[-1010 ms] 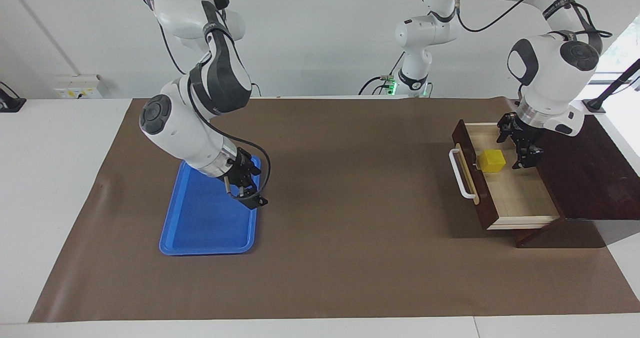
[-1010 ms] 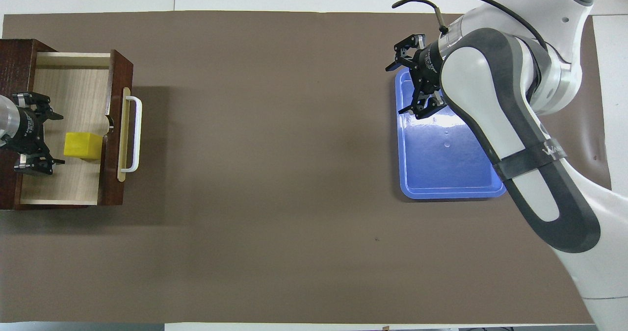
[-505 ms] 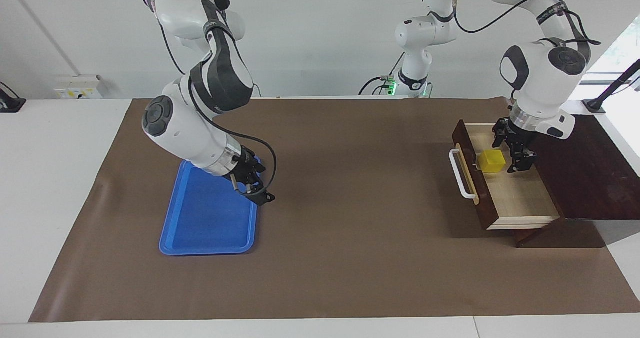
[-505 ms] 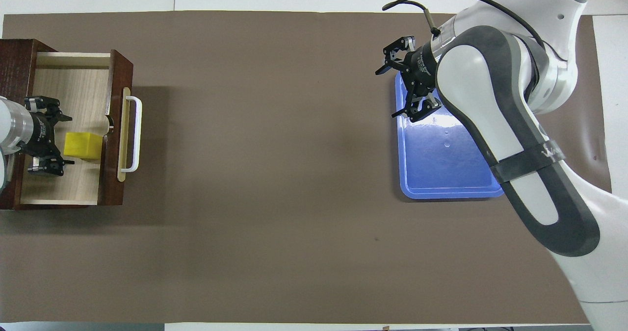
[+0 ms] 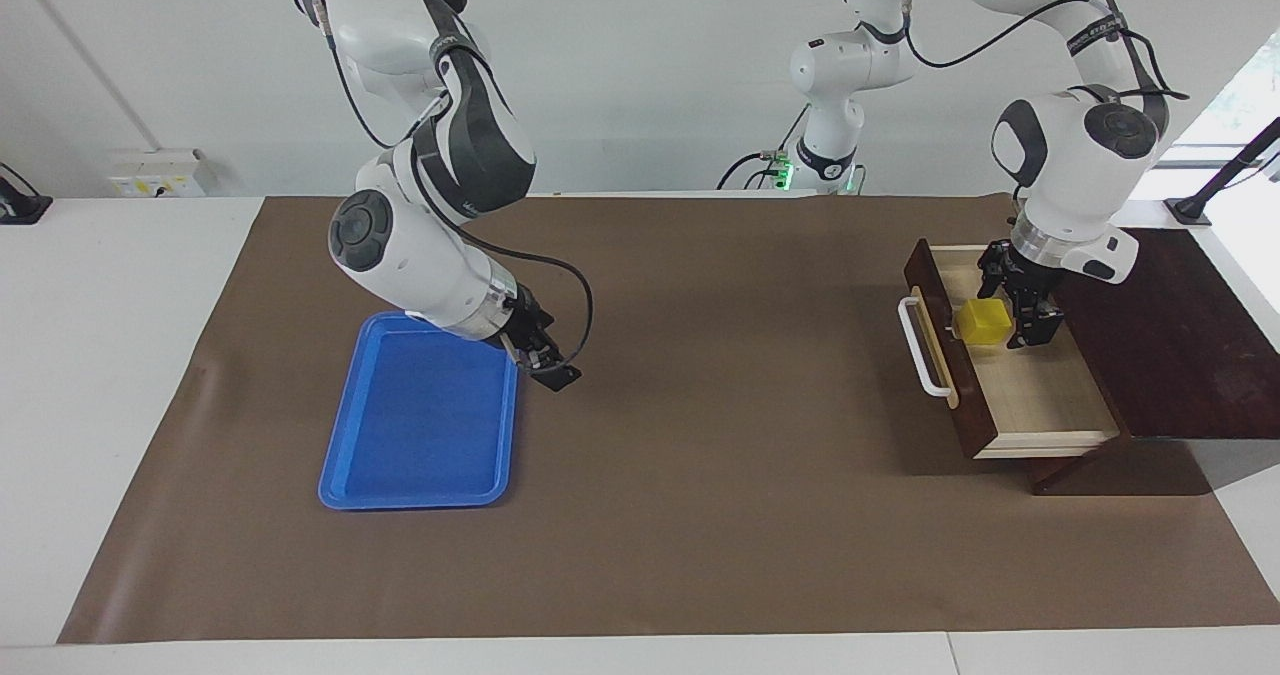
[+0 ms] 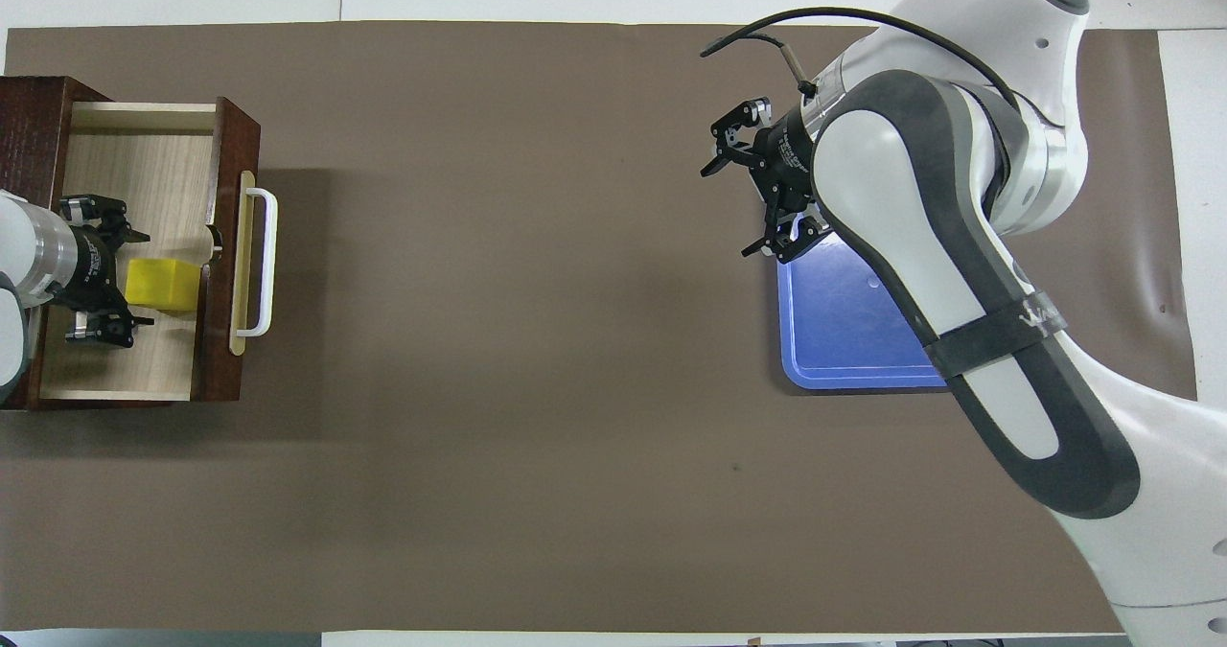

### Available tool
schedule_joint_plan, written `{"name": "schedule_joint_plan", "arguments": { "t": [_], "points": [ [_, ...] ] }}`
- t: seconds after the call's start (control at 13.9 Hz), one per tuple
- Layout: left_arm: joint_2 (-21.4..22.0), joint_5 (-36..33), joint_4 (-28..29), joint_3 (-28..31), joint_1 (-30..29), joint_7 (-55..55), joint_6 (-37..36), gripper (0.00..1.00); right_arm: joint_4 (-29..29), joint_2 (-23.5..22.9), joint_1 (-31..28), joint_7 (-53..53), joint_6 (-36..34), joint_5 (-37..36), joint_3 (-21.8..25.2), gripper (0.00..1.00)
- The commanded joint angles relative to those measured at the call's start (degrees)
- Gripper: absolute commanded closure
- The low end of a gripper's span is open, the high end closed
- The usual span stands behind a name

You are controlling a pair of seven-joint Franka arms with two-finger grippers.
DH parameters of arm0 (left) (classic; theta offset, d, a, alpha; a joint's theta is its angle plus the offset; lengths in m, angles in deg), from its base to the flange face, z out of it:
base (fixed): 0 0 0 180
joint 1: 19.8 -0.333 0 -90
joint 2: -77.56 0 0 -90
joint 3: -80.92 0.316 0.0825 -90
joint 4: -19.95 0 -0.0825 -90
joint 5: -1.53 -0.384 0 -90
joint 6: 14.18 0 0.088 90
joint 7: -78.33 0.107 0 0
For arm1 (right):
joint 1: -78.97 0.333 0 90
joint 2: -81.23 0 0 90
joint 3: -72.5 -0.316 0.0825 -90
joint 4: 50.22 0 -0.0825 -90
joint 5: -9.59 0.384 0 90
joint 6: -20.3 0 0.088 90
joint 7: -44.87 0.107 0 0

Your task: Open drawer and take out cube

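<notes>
The drawer [image 5: 1040, 395] stands pulled open at the left arm's end of the table, its white handle [image 5: 920, 350] facing the middle. On its pale floor [image 6: 144, 158] lies the yellow cube [image 5: 980, 323], close to the drawer front. My left gripper [image 5: 1015, 307] is down inside the drawer, open, with one finger on each side of the cube's [image 6: 168, 285] inner end; I cannot tell whether they touch it. My right gripper [image 5: 552, 367] hangs open over the brown mat beside the blue tray [image 5: 420, 435]; in the overhead view the right gripper [image 6: 730, 211] holds nothing.
The dark wooden cabinet [image 5: 1180, 345] that holds the drawer sits at the table's edge. The blue tray [image 6: 844, 340] lies flat at the right arm's end, partly covered by the right arm from above. A brown mat [image 5: 700, 475] covers the table.
My left gripper has sunk lower into the drawer until its open fingers flank the cube. My right gripper has swung off the tray toward the middle of the table.
</notes>
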Motion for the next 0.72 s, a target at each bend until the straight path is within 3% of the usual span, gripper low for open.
{"name": "schedule_joint_plan", "arguments": {
  "t": [0.0, 0.14, 0.29, 0.36, 0.65],
  "points": [
    [1.26, 0.96, 1.72, -0.28, -0.17, 0.02, 1.29, 0.29, -4.46, 2.19, 0.07, -1.12, 4.55, 3.78, 0.04, 0.00],
    [1.26, 0.96, 1.72, -0.28, 0.09, 1.60, 1.29, 0.67, -3.86, 2.02, 0.07, 2.48, 5.10, 5.89, 0.04, 0.00],
    [1.00, 0.96, 1.11, -0.28, -0.08, 1.26, 1.03, 0.93, -3.15, 1.93, 0.16, 5.12, 5.71, 8.18, 0.13, 0.00],
    [0.74, 0.96, -0.11, -0.28, -0.08, 0.91, 0.25, 1.00, -2.54, 1.58, 0.33, 7.40, 7.19, 8.71, 0.13, 0.00],
    [-4.00, 0.96, -13.10, -0.63, 0.27, 0.47, -12.02, 1.00, -2.45, 0.61, 3.92, 15.57, 10.46, 11.61, 0.13, 0.00]
  ]
}}
